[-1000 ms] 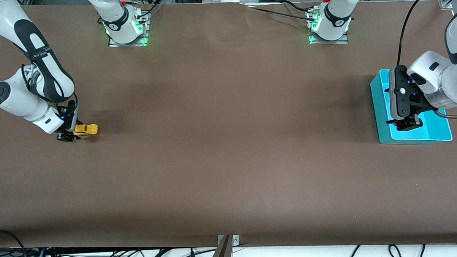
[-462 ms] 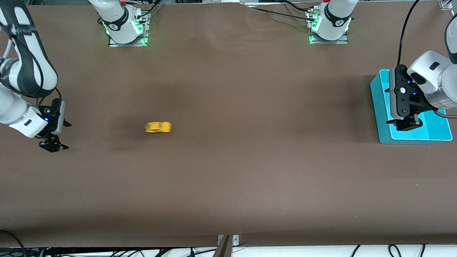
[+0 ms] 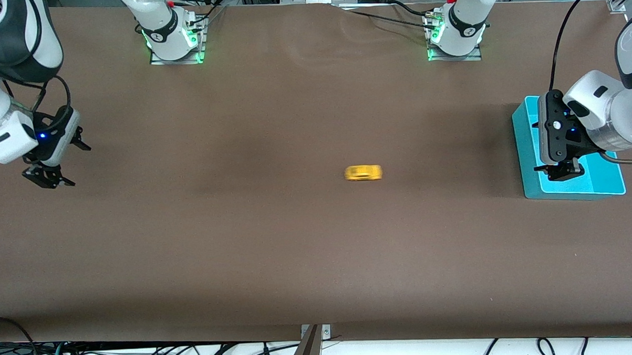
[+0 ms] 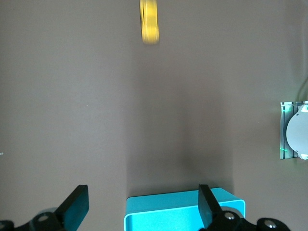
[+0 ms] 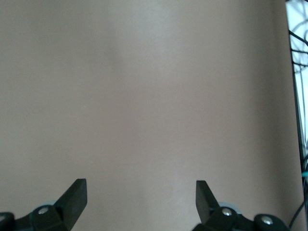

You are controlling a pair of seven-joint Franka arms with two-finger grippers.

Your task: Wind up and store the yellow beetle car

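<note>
Brown tabletop: I see yellow beetle car mid-table, long axis toward the released left pincer over the teal tray; right pincer released, drawing back.

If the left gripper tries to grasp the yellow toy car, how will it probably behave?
The yellow beetle car looks streaked on the bare table, so it probably rolls freely and may slip away from a nudge. It is small and likely light; the open left gripper should close across its sides.

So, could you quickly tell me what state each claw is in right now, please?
Left claw: open, holding nothing, over the teal tray.
Right claw: open, holding nothing, over bare table at the right arm's end.
</note>
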